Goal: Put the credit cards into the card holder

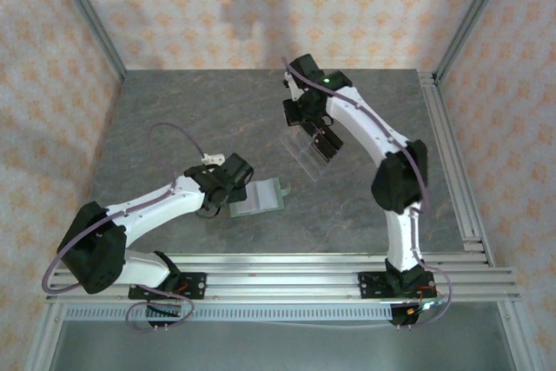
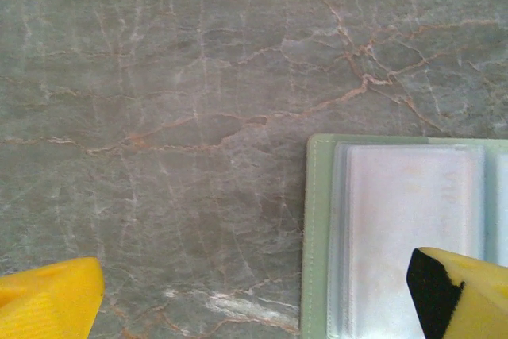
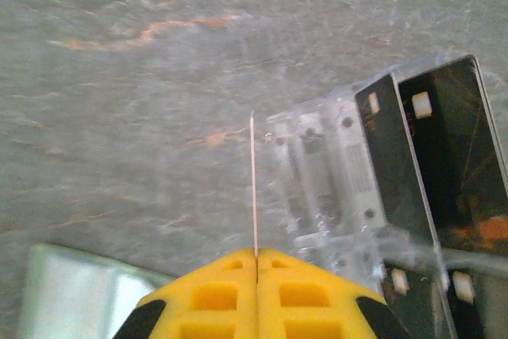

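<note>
Entry: the card holder [image 1: 261, 196] lies flat on the counter [image 1: 174, 119], left of centre, toward the front. The left claw [image 1: 228, 182] sits at its left edge, one finger [image 2: 468, 295] over the holder. The rack [image 1: 301, 159] stands behind and right of the holder, apart from it. The right claw [image 1: 319, 135] hangs above the rack, a credit card [image 3: 254, 188] pinched edge-on between its fingers, just left of the rack.
</note>
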Robot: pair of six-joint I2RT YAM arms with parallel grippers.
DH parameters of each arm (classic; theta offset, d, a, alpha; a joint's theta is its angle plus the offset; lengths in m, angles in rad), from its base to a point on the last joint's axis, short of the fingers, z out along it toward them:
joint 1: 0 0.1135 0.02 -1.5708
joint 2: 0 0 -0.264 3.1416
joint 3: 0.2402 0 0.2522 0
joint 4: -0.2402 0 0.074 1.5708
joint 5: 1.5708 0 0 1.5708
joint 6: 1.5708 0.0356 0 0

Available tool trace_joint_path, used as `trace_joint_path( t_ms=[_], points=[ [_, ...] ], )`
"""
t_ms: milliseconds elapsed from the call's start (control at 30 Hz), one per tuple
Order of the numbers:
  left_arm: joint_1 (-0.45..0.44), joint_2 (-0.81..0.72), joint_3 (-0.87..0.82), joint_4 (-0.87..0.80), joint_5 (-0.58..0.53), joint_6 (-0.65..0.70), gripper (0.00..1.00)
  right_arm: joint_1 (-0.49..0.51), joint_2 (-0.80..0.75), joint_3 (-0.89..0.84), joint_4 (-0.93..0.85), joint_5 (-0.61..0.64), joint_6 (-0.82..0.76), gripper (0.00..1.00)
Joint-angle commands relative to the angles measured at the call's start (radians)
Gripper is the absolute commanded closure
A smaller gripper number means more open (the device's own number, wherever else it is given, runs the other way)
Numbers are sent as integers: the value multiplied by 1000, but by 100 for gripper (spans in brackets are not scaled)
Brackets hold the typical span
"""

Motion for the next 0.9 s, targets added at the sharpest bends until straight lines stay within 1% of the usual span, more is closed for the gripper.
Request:
trace_joint_path(
  t_ms=[0, 133, 233, 333, 433, 600, 700, 867],
  points=[
    [7, 4, -24, 41, 40, 38, 0, 9, -151, -173, 151, -129, 116, 100],
    [3, 21, -39, 62, 45, 40, 0, 13, -320, -508, 415, -247, 271, 100],
    [3, 40, -50, 66, 37, 35, 0, 29, -420, -736, 625, -318, 395, 100],
    [1, 60, -66, 78, 26, 32, 0, 62, -472, -910, 811, -345, 494, 100],
    [1, 84, -81, 93, 19, 28, 0, 99, -479, -1027, 949, -350, 559, 100],
    [1, 117, -92, 91, 4, 13, 0, 139, -445, -1159, 1155, -359, 643, 100],
    [0, 126, -95, 74, -10, -1, 0, 148, -412, -1208, 1266, -369, 679, 100],
    [1, 122, -101, 49, -29, -21, 0, 159, -352, -1247, 1402, -389, 705, 100]
  ],
)
